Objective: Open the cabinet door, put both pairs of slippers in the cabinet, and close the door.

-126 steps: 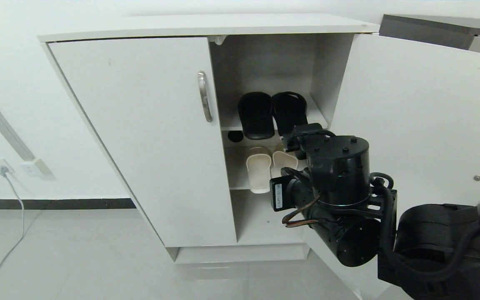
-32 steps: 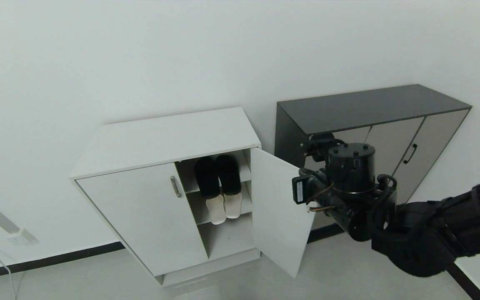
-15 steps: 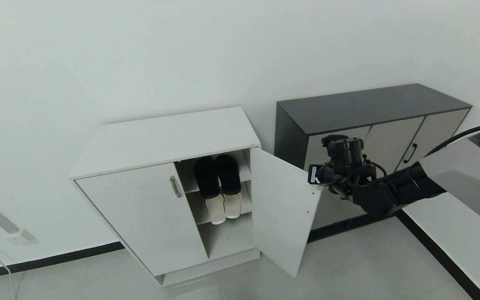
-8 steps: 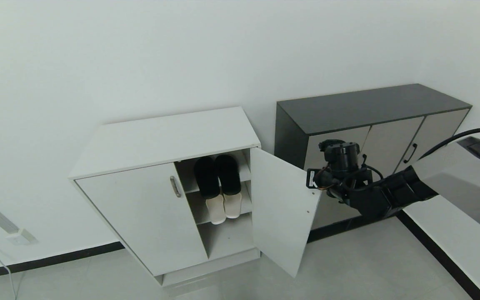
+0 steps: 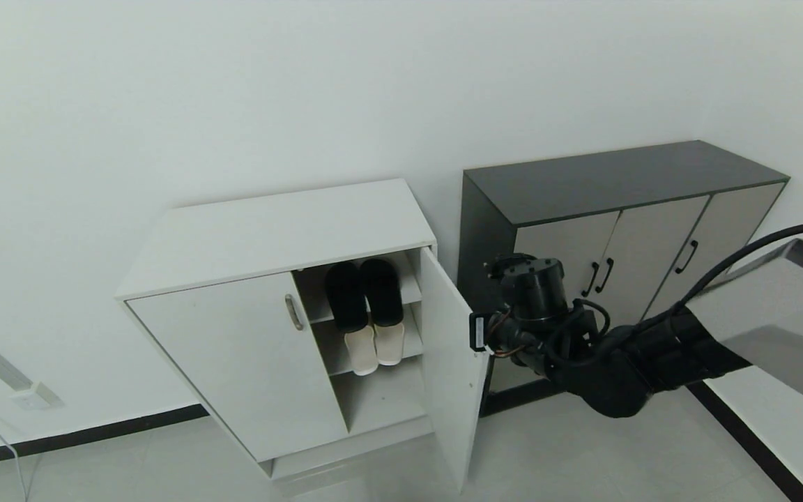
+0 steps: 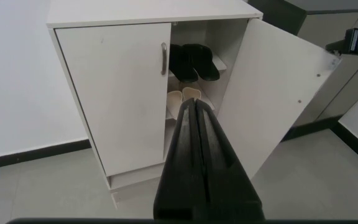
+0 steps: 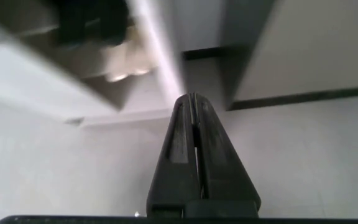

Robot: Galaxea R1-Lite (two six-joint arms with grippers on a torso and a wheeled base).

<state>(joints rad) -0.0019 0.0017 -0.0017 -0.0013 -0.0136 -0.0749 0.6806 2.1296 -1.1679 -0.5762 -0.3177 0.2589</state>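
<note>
Black slippers (image 5: 364, 293) on the upper shelf, cream slippers (image 5: 376, 346) on the shelf below, inside the white cabinet (image 5: 276, 230); each pair side by side, long axes near-to-far; right door (image 5: 454, 362) ajar, left door (image 5: 234, 362) shut; right gripper (image 7: 193, 99) pinched together, empty, by the door's outer face; left gripper (image 6: 194, 104) likewise closed, empty; grey tiled floor (image 5: 583, 453) open in front; dark cabinet (image 5: 624, 174) just right.
</note>
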